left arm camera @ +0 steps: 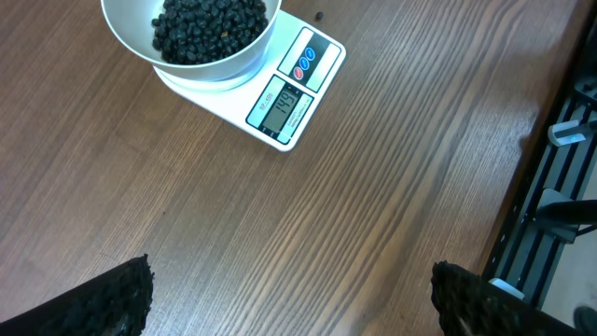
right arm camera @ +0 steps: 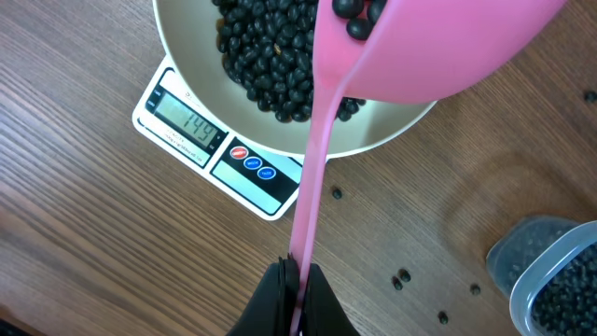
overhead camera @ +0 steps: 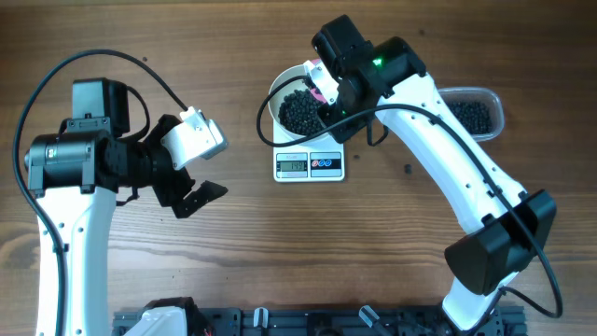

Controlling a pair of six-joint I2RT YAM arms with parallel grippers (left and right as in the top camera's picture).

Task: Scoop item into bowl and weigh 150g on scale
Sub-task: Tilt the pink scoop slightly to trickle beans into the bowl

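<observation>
1. R gripper (right arm camera: 297, 282), bottom edge of right wrist view: fingers clenched tight on the thin handle of the pink scoop (right arm camera: 420, 56).
2. Just past it, lower right corner: clear tub (right arm camera: 550, 271), part-filled w/ dark beads. A few loose beads (right arm camera: 401, 278) lie on the wood table (right arm camera: 112, 271) btwn tub and scale.
3. Handle runs straight up the frame. Scoop head is at the top, tilted, over the right side of the bowl (right arm camera: 187, 65), w/ a few beads at its lip.
4. Scale (right arm camera: 219, 149), left of centre, flat on the table. Display reads 149. Red and blue buttons sit beside it.
5. Bowl sits on the scale w/ a heap of black beads (right arm camera: 270, 65) inside.
6. L gripper (left arm camera: 298, 313): finger pads in the bottom corners of left wrist view, spread wide, gripping nothing, bare wood btwn them.
7. Farther in that view, upper left: scale w/ bowl on top, well apart from the L gripper. In overhead, the L arm is at left-centre and scale and bowl at top centre.
</observation>
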